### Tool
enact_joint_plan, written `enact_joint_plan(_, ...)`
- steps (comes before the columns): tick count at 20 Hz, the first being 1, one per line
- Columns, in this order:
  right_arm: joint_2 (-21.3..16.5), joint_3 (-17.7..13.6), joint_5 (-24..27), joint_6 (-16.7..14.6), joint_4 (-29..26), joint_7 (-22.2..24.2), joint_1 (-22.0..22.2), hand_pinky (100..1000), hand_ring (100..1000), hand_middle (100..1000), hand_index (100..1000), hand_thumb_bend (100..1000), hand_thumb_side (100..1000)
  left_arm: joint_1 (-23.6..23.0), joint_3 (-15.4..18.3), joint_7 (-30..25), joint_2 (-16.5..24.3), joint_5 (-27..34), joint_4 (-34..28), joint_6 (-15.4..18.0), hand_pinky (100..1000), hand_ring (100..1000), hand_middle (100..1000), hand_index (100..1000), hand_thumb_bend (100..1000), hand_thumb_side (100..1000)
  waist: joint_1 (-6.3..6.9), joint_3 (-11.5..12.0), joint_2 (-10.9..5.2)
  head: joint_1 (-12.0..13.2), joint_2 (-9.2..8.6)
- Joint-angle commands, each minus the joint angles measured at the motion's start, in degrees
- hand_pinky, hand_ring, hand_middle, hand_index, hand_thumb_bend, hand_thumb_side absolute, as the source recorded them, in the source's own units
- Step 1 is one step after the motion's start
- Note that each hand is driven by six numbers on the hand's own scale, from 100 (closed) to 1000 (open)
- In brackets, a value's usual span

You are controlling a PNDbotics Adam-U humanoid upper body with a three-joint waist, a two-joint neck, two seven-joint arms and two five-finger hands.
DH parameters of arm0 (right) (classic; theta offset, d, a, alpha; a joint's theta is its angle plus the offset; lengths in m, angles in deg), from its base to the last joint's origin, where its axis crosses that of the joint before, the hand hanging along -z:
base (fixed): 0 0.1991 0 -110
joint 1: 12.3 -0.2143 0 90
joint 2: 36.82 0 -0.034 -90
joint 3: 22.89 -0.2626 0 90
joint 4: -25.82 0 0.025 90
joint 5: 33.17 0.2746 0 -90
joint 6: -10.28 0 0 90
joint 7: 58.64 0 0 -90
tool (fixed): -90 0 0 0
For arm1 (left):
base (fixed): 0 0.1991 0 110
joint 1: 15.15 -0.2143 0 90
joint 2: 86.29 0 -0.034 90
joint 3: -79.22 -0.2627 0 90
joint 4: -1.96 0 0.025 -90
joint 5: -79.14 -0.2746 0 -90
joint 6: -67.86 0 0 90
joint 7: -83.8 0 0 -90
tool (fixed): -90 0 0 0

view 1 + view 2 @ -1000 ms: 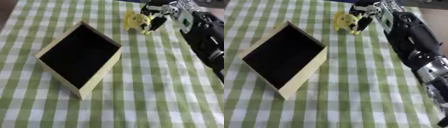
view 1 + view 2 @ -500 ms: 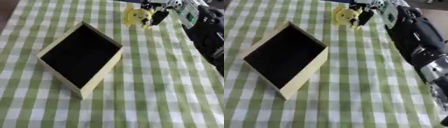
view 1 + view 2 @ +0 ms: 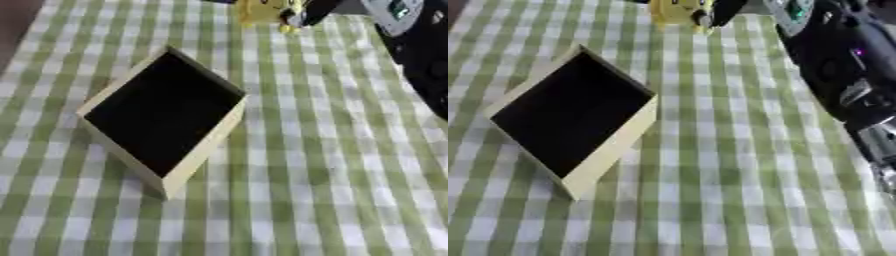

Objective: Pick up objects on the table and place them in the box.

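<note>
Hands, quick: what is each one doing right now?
Right hand: at the top edge, closed on the yellow toy.
Left hand: not in view.

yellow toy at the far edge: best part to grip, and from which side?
Judging from its pose: pinch the yellow toy across its rounded body, coming from the right, where the right hand already reaches it. Its upper part is cut off; the box sits nearer, to the left.

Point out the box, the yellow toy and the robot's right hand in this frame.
box point(image 3: 203, 161): left eye view, on its pale front wall.
yellow toy point(image 3: 672, 11): right eye view, on its yellow body.
right hand point(image 3: 726, 9): right eye view, on a dark finger beside the toy.
</note>
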Motion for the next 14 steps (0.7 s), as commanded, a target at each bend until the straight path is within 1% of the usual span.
enact_joint_plan(1, -1.84, 1.64, 3.46, 1.24, -7.32, 1.58, -1.88, 716, 658, 470, 661, 100, 100, 0.77, 0.20, -0.12, 1.51, 0.20, -0.94, 0.18, 549, 612, 668, 815, 400, 588, 0.34, -0.12, -1.71, -0.32, 0.53)
enact_joint_plan(3, -1.28, 3.03, 4.92, 2.06, -10.20, 2.81, -2.01, 715, 656, 492, 664, 100, 100, 0.91, 0.16, -0.14, 1.56, 0.31, -0.94, 0.23, 549, 612, 668, 816, 402, 586, 0.32, -0.06, -1.88, -0.77, 0.62)
enact_joint_plan(8, 1.45, 5.44, 7.80, 3.17, -17.03, 4.97, -1.39, 712, 650, 495, 668, 100, 100, 0.98, 0.30, 0.02, 1.46, 0.49, -0.94, 0.37, 549, 612, 668, 816, 405, 582, 0.46, 0.31, -2.16, -1.57, 0.59)
enact_joint_plan(14, 4.66, 7.27, 8.09, 5.34, -24.60, 5.94, 0.27, 711, 649, 497, 671, 100, 100, 0.99, 0.44, 0.23, 1.34, 0.50, -0.94, 0.45, 549, 611, 668, 816, 406, 583, 0.55, 0.65, -2.21, -2.09, 0.55)
